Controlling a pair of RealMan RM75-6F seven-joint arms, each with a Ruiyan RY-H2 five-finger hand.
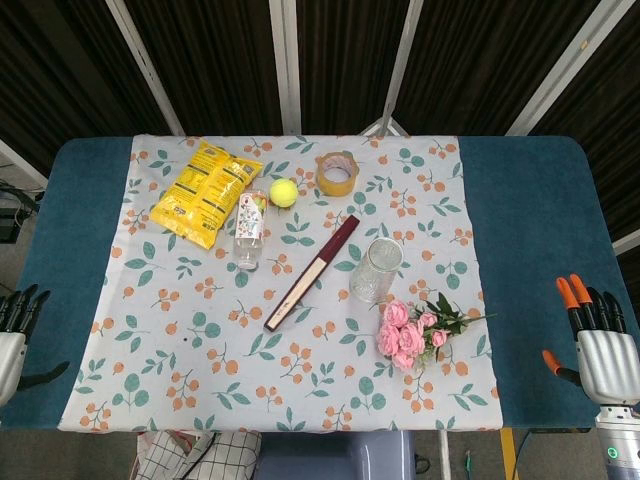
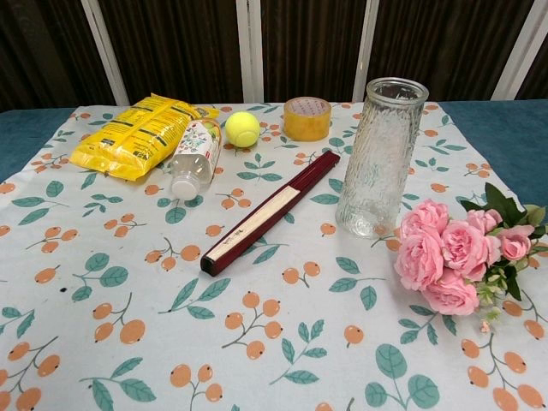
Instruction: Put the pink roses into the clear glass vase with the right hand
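a clear glass vase point(image 2: 382, 157) is standing upright on the floral cloth point(image 2: 128, 282) covering the counter. pink roses point(image 2: 458, 254) are lying just beside its base, leaves pointing to the picture's right edge. a closed dark fan point(image 2: 271, 211) is lying diagonally left of the vase. behind it a plastic bottle point(image 2: 193, 158) is lying on its side, touching a yellow snack bag point(image 2: 137, 135), with a tennis ball point(image 2: 242, 129) and a tape roll point(image 2: 306, 118) sitting nearby.

Before me a blue table point(image 1: 530, 230) wears a leaf-print cloth point(image 1: 200, 350); behind it hang dark curtains point(image 1: 220, 60) between white posts point(image 1: 288, 60).
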